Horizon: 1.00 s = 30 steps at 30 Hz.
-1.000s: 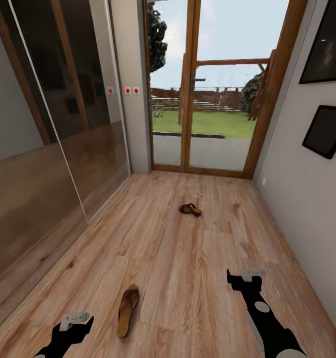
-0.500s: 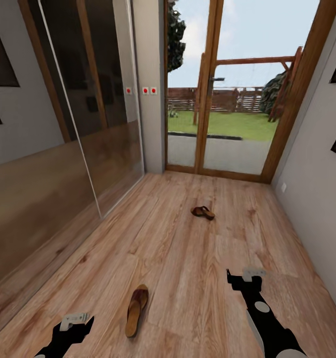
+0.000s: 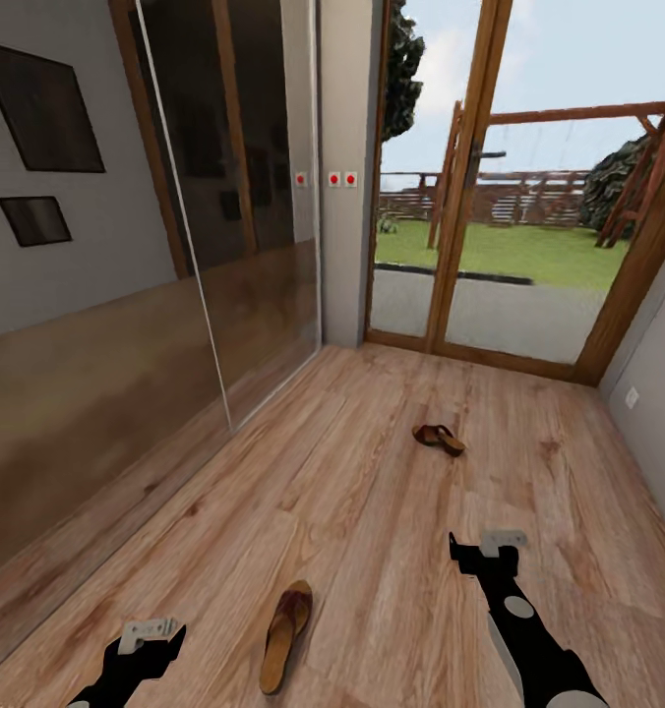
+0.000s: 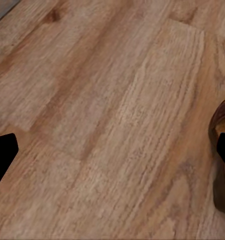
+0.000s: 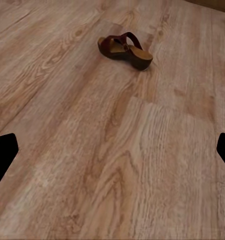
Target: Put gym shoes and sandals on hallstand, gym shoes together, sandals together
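Approaching near tan-and-brown leather sandal (image 3: 284,636) lying on light wood-plank floor (image 3: 372,511) beside left gripper (image 3: 148,630); second sandal (image 3: 439,438) farther ahead. Both grippers spread, empty; right gripper (image 3: 490,547) hovering. Advice: centre left gripper over sandal's strap before descending.

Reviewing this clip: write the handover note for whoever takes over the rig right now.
Left tool: open, empty, low over the corridor floor.
Right tool: open, empty, raised ahead.
Near sandal: on the floor just right of the left tool.
Far sandal: on the floor, nearer the glass door.
Done: nothing on the rack that can be seen.
Left: pick up both sandals, find the gym shoes and hallstand, pair everything there.
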Motion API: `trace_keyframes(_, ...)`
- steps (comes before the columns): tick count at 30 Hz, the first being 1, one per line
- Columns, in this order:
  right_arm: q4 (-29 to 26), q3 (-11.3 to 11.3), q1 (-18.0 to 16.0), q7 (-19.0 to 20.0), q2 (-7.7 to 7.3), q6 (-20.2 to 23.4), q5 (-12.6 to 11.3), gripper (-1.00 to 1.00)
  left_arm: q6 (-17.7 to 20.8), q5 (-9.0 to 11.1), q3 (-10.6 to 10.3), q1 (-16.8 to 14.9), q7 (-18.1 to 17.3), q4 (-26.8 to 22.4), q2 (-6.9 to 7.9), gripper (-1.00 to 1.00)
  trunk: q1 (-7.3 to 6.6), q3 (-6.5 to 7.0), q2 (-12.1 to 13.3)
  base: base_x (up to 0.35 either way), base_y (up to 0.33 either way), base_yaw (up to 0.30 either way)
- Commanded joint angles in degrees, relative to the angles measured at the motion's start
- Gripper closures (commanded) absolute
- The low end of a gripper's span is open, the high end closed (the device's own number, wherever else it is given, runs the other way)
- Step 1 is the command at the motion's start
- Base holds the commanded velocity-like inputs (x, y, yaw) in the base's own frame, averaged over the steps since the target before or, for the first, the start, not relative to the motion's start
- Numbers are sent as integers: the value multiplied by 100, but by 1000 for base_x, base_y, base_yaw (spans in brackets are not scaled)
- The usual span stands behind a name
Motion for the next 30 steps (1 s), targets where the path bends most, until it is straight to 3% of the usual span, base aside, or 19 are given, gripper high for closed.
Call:
trace_keyframes(1, 5, -12, -2, -20, 1, -15, 60, -100, -23, -54, 49, -7, -33, 6, -4, -100, 2, -5, -2, 277, -152, 272)
trace_keyframes(11, 5, -6, -2, -20, 1, -3, 60, -100, -23, -57, 44, -7, -71, 5, -4, -100, 2, -5, -2, 284, -80, 108)
trace_keyframes(21, 5, 2, -2, -18, 1, -9, 60, -100, -11, -66, 33, -7, -84, 13, -4, -100, 2, -5, -2, 30, -3, 4)
trace_keyframes(30, 5, 1, -2, -14, 1, -8, 60, -100, -5, -72, 32, -7, -85, 17, -4, -100, 199, -166, -363, 0, 0, 0)
